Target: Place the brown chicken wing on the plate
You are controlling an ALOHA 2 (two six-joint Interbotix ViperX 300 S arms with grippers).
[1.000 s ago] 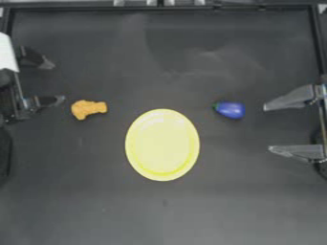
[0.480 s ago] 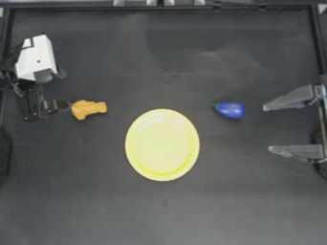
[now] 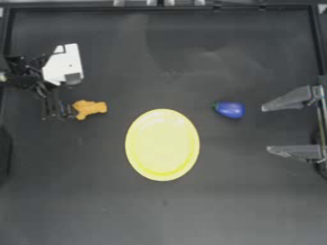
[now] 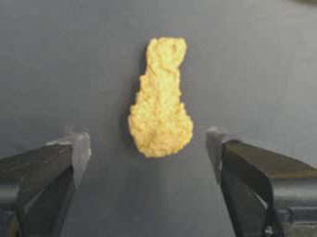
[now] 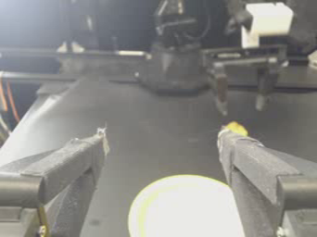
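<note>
While lying flat on the dark table (image 3: 191,210): brown chicken wing (image 3: 89,108), left of the plate (image 3: 162,144) and apart from it.
Wing in left wrist view: brown chicken wing (image 4: 160,101) lengthwise between the two jaws, neither touching it.
Left tool (image 3: 56,111): open, just beside the wing on its left, jaws spread to either side.
Plate: pale yellow, mid-table, nothing on it.
Blue object (image 3: 229,109): small, rounded, right of the plate.
Right tool (image 3: 287,127): open, parked at the right edge, well apart from the wing.
</note>
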